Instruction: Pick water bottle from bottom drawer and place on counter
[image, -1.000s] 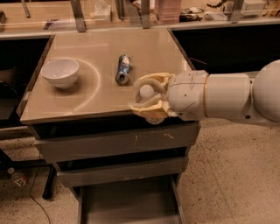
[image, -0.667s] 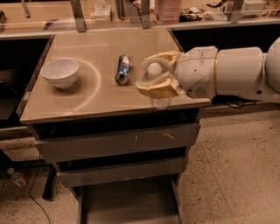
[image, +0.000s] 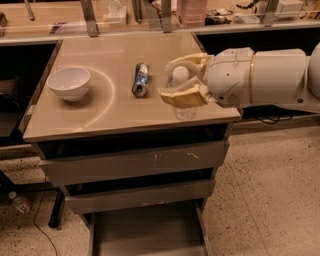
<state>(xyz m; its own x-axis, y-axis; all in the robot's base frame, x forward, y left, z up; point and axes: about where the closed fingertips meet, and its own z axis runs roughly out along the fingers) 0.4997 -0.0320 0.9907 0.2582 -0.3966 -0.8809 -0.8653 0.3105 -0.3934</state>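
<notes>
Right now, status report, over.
Hand shut on bottle, over counter's front right. Bottle not released yet. Can lies left of it, apart.

The gripper (image: 169, 80) clasped the upright water bottle (image: 185, 112) over the counter's (image: 115, 107) near right corner, with the crushed can (image: 141, 79) to its left.

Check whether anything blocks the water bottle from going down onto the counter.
Nothing visible does. The gripper holds the water bottle over bare counter near its front right corner; the can and bowl lie clear of it.
</notes>
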